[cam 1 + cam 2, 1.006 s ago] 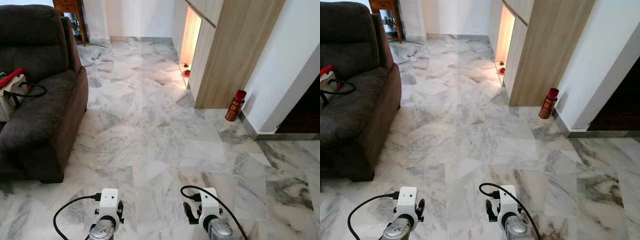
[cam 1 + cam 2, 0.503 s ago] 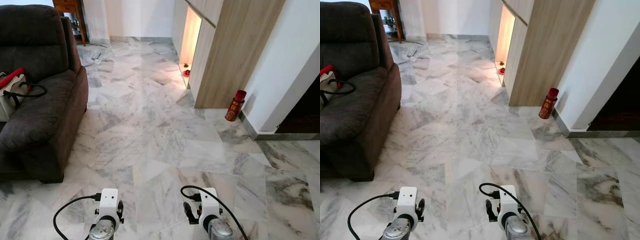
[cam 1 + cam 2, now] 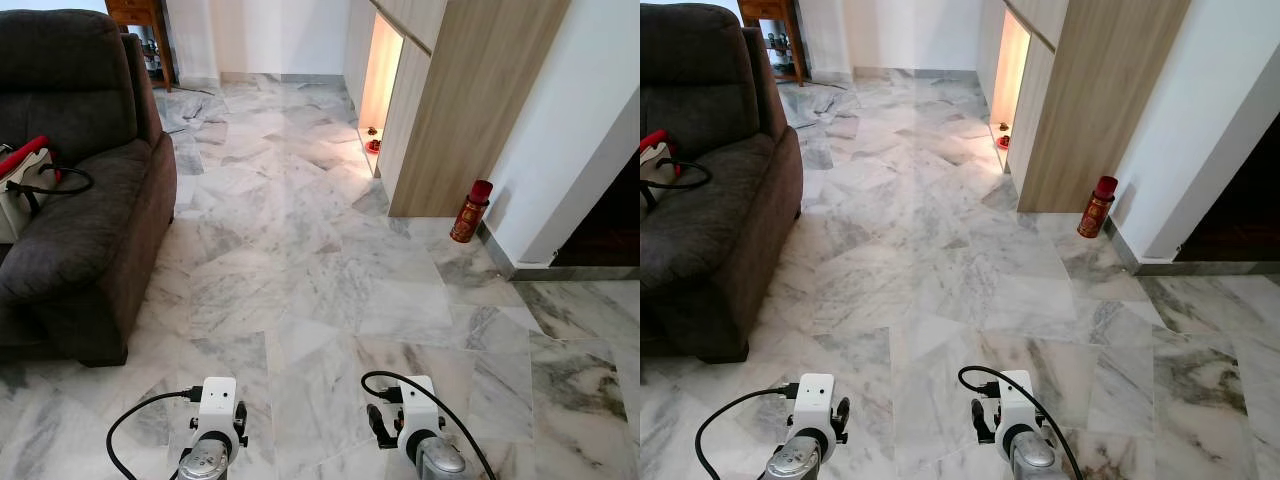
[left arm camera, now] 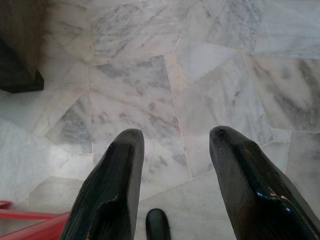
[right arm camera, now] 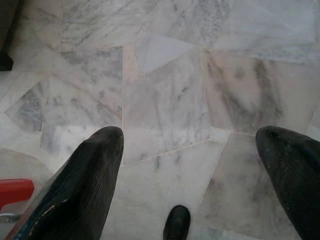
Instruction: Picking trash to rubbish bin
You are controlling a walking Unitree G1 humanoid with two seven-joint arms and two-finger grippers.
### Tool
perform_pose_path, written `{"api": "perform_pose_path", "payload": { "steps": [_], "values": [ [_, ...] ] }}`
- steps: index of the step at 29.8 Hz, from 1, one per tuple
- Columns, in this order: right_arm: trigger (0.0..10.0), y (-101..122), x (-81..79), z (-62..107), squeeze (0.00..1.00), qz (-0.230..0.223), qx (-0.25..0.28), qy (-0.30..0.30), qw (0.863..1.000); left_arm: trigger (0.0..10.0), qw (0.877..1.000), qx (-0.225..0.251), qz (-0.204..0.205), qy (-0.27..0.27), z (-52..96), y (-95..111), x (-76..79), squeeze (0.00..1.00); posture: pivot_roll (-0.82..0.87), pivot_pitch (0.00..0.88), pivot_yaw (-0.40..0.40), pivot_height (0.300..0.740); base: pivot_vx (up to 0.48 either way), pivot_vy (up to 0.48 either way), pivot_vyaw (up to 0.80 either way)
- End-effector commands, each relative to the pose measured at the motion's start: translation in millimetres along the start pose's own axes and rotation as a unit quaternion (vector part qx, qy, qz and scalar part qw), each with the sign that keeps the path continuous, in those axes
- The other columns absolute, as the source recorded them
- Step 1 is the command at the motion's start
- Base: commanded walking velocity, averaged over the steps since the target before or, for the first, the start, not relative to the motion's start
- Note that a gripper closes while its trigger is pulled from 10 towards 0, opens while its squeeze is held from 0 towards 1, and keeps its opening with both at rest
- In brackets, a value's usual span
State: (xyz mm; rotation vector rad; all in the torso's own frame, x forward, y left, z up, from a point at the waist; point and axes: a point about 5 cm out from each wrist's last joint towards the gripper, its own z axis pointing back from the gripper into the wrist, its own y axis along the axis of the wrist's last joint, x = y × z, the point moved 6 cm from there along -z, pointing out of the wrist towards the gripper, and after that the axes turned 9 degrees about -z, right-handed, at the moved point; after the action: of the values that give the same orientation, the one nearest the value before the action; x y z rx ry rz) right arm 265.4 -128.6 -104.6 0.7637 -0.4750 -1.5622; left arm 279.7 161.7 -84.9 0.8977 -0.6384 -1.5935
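Observation:
A red can (image 3: 470, 211) stands upright on the marble floor against the white wall, beside the wooden cabinet (image 3: 460, 110), far ahead and to the right of both arms. My left arm (image 3: 213, 430) and right arm (image 3: 420, 435) hang low at the near edge of the eye views. In the left wrist view my left gripper (image 4: 176, 137) is open over bare marble tiles. My right gripper (image 5: 190, 135) is open wider, also over bare tiles. Nothing lies between either pair of fingers.
A dark grey sofa (image 3: 80, 200) stands on the left with a black cable and a red-and-white item (image 3: 25, 170) on its seat. Open marble floor (image 3: 290, 240) runs ahead to a far room. A dark doorway (image 3: 610, 230) opens at right.

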Motion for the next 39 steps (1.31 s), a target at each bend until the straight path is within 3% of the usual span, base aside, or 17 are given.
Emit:
{"api": "perform_pose_path", "payload": {
  "steps": [1,19,25,39],
  "values": [
    [10.0,-9.3,112.4,30.2,0.00,-0.262,0.035,-0.157,0.952,10.0,0.988,-0.153,0.020,-0.016,16.0,-67.2,-21.9,0.00,-0.05,0.000,0.045,0.740,0.000,0.000,0.00],
    [10.0,-13.5,115.6,32.6,0.00,-0.259,0.033,-0.168,0.951,10.0,0.989,-0.149,0.022,-0.013,13.9,-63.4,-24.9,0.00,-0.05,0.000,0.052,0.740,0.000,0.000,0.00],
    [10.0,-15.9,119.5,34.5,0.00,-0.273,0.034,-0.181,0.944,10.0,0.988,-0.150,0.023,-0.012,14.1,-64.0,-25.2,0.00,-0.05,0.000,0.052,0.740,0.000,0.000,0.00],
    [10.0,-4.7,120.4,32.2,0.00,-0.236,0.036,-0.174,0.955,10.0,0.987,-0.154,0.038,-0.010,15.4,-66.4,-20.0,0.00,-0.03,0.000,0.017,0.740,0.000,0.000,0.00]
  ]
}}
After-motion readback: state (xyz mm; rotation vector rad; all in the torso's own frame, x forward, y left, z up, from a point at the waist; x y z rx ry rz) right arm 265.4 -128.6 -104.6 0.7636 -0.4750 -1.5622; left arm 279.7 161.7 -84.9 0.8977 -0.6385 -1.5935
